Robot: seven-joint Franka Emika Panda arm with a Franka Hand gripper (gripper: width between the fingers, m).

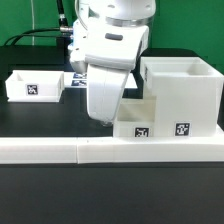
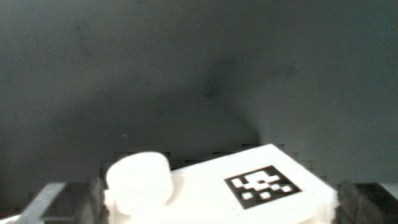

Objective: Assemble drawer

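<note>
The large white drawer housing point(image 1: 180, 90) stands at the exterior view's right, with a tag low on its front. One small white tray point(image 1: 135, 125) with a tag sits against the housing's lower left. A second small tray point(image 1: 33, 86) sits apart at the exterior view's left. My gripper point(image 1: 100, 116) hangs low over the table just left of the near tray. In the wrist view a tray's tagged face point(image 2: 263, 183) and round knob point(image 2: 143, 182) lie between my fingers point(image 2: 45, 203), with no clear gap on either side. My gripper point(image 2: 210, 208) is open.
The long low white L-shaped bar point(image 1: 60, 150) runs along the front of the table. The marker board point(image 1: 74, 76) lies behind the arm. A black cable runs at the back left.
</note>
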